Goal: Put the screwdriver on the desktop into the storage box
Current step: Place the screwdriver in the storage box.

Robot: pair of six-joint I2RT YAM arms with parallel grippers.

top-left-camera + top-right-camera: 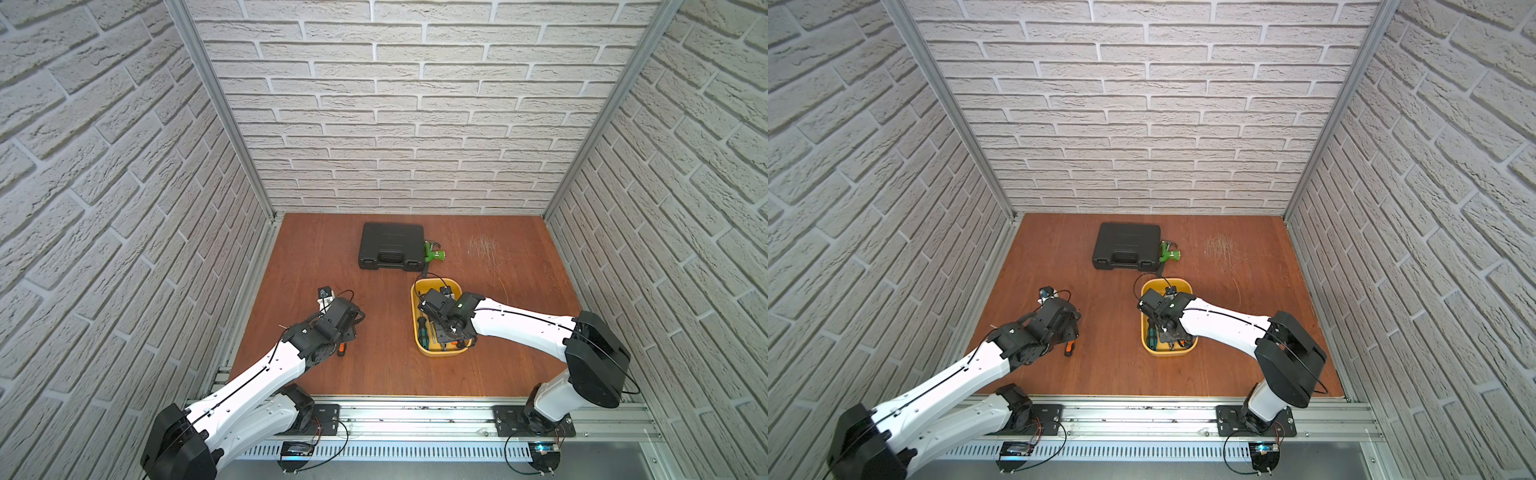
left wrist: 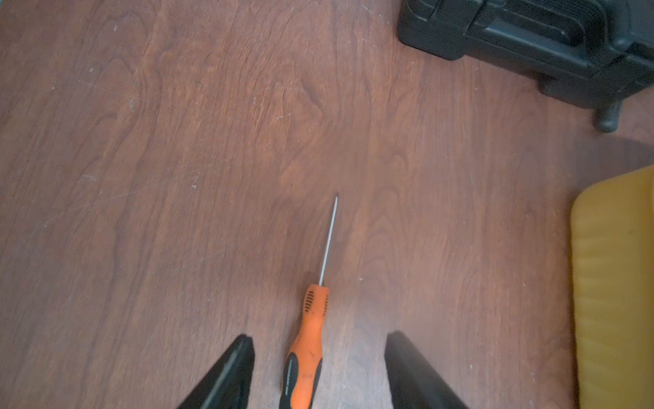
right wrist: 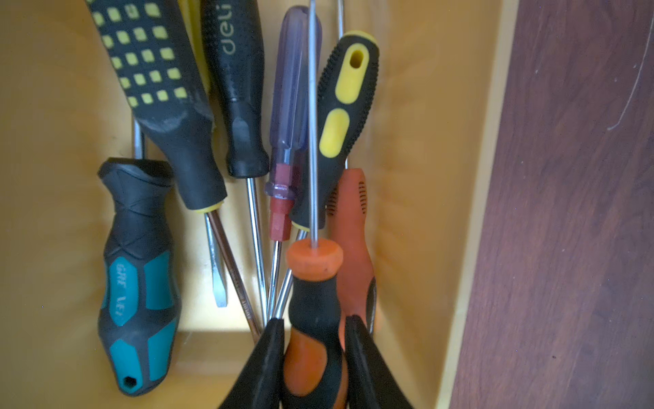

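Note:
An orange screwdriver with black grip (image 2: 308, 340) lies flat on the desktop (image 1: 395, 374); its thin shaft points away from my left gripper (image 2: 320, 338). That gripper is open, one finger on each side of the handle and neither touching it. In both top views only the handle's end (image 1: 340, 348) (image 1: 1068, 348) shows from under the left wrist. The yellow storage box (image 1: 430, 284) (image 1: 1167, 352) (image 2: 612, 283) stands to the right. My right gripper (image 3: 314, 318) is inside it, shut on an orange-and-black screwdriver (image 3: 313, 283) held just above the others.
Several other screwdrivers lie in the box, among them a teal-and-black one (image 3: 138, 283). A black tool case (image 1: 390, 246) (image 2: 531, 35) sits at the back, a green tool (image 1: 432, 252) beside it. Brick walls close in three sides.

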